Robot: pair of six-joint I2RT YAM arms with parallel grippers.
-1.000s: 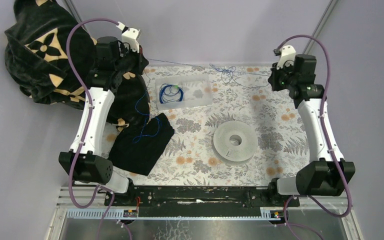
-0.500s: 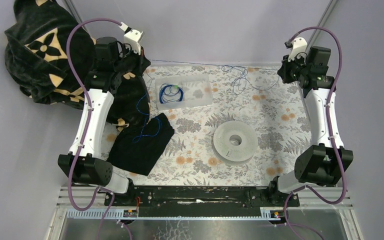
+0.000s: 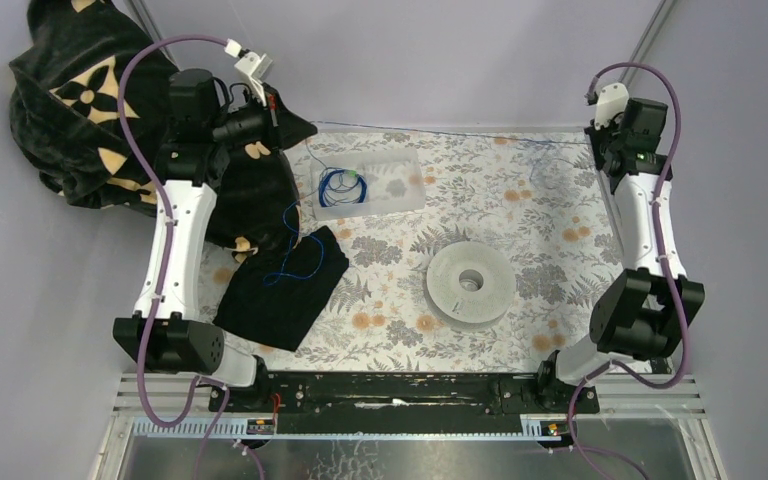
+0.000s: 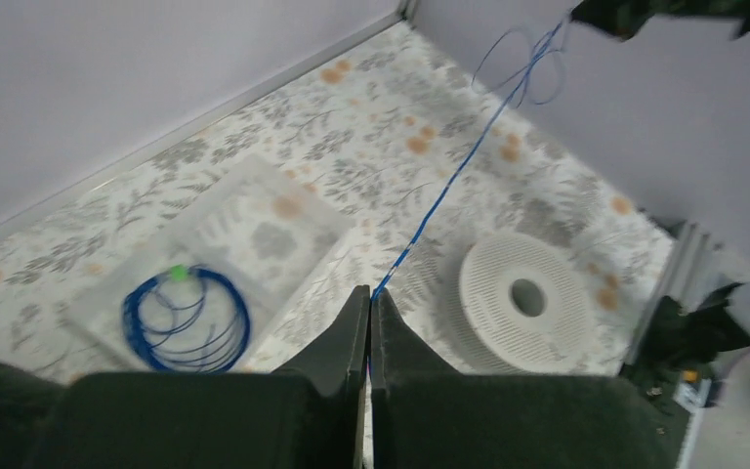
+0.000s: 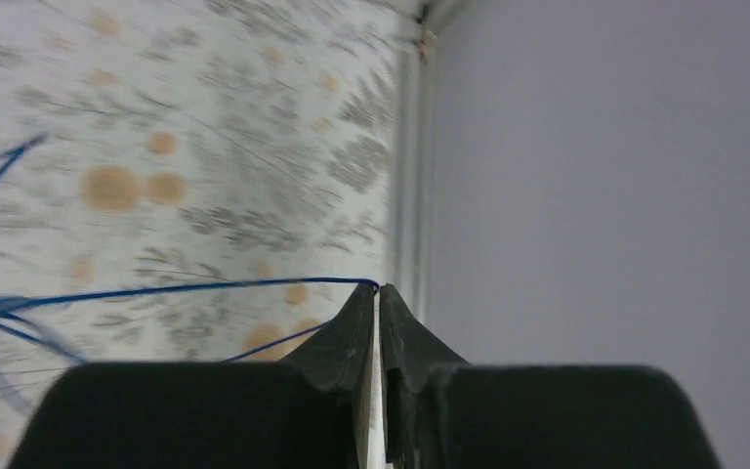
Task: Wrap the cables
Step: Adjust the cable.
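While each arm is pinching one end of it, the top view is showing the stretched cable (image 3: 430, 131) running left to right along the far edge of the table (image 3: 560, 250). Its long axis is lying nearly parallel to the back wall, between the left gripper (image 3: 303, 124) and the right gripper (image 3: 598, 148). A coiled cable (image 3: 343, 186) is sitting in the clear tray (image 3: 400, 190), and a loose strand (image 3: 295, 250) is trailing over the black cloth (image 3: 260, 310).

In the left wrist view the jaws are pressing together on the wire, which is leaving their tips and heading away towards the far right corner, ending there in slack loops.

In the right wrist view the fingers are clamping the wire at their very tips, and it is leading off to the left.

The step in hand is probably drawing the wire straight before coiling it. Doing this well is calling for light, even tension, since so fine a strand is likely to slip or snap.
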